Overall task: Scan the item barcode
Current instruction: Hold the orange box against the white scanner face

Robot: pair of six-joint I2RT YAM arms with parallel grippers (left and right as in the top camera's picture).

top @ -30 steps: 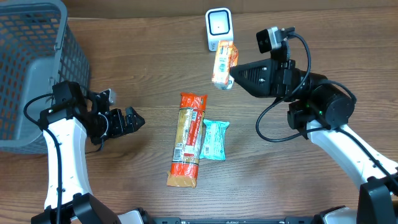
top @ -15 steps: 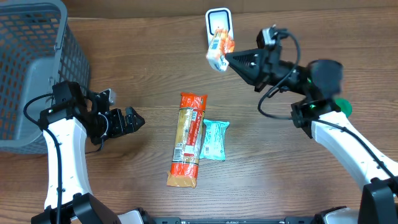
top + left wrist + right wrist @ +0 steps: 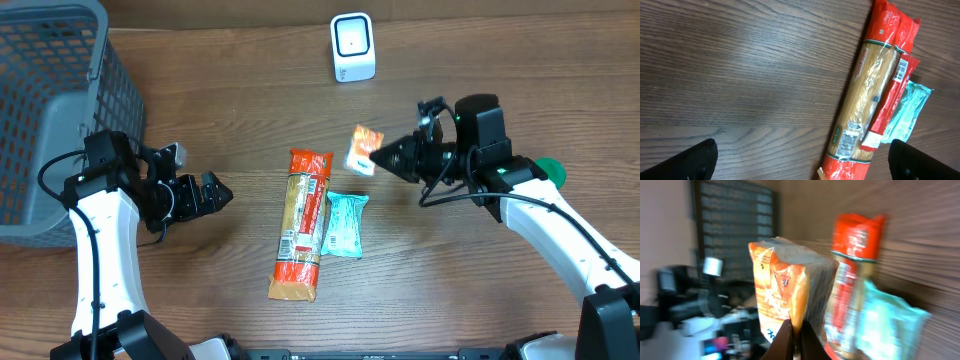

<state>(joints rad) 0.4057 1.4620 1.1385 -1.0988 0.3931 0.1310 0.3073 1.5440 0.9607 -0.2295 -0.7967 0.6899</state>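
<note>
My right gripper point(image 3: 378, 156) is shut on the edge of a small orange and white snack packet point(image 3: 362, 150), held in the air right of the table's middle; in the right wrist view the packet point(image 3: 790, 282) is pinched between the two closed fingers point(image 3: 796, 340). The white barcode scanner point(image 3: 352, 47) stands at the back edge, well away from the packet. My left gripper point(image 3: 215, 192) is open at the left, low over bare wood, its fingertips point(image 3: 695, 162) wide apart.
A long red spaghetti pack point(image 3: 303, 222) lies at the centre with a teal packet point(image 3: 346, 224) against its right side. A grey plastic basket point(image 3: 50, 110) fills the back left corner.
The right arm has swung down and away from the scanner, carrying the orange packet toward the table's middle. The left arm has not moved.
</note>
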